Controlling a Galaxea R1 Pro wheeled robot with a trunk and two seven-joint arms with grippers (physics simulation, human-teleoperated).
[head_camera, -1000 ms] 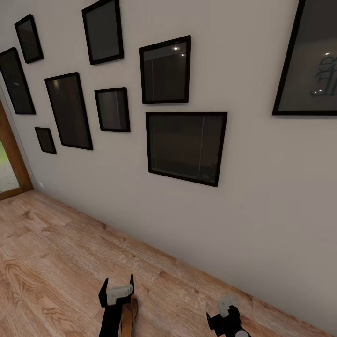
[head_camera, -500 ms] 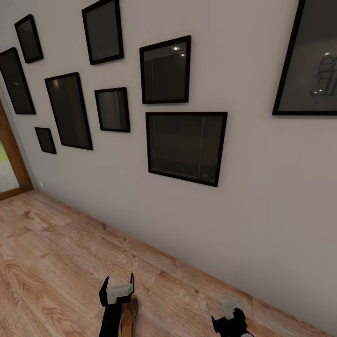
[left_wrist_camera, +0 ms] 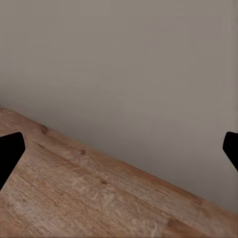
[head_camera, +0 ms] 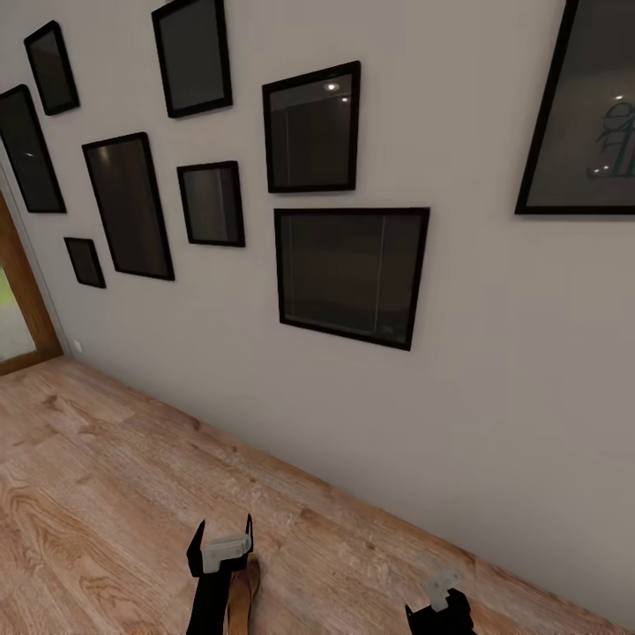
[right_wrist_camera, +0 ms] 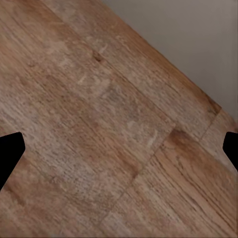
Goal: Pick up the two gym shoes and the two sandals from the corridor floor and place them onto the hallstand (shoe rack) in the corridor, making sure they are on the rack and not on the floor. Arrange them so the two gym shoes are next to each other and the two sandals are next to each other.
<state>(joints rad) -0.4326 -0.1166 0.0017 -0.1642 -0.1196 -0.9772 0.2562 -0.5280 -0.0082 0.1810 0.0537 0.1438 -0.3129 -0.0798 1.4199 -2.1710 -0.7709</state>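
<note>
My left gripper point(head_camera: 222, 540) hangs low over the corridor floor point(head_camera: 106, 476), its two black fingers spread apart. In the left wrist view the left gripper point(left_wrist_camera: 119, 148) is open, with bare planks and wall between the fingertips. A narrow brown piece, seemingly a sandal point(head_camera: 244, 591), shows beside the left arm at the picture's lower edge; I cannot tell whether it lies on the floor. My right gripper point(head_camera: 439, 591) sits at the lower right, and in its wrist view the right gripper point(right_wrist_camera: 119, 148) is open over wood planks. The gym shoes and the hallstand are out of view.
A grey wall point(head_camera: 494, 370) runs diagonally across, close in front of both arms. Several black picture frames point(head_camera: 351, 275) hang on it. A wooden door frame point(head_camera: 22, 300) stands at the far left. The plank floor widens toward the left.
The right gripper has sunk lower toward the picture's bottom edge. The whole view has shifted slightly, so the camera moved. The left gripper has kept its place.
</note>
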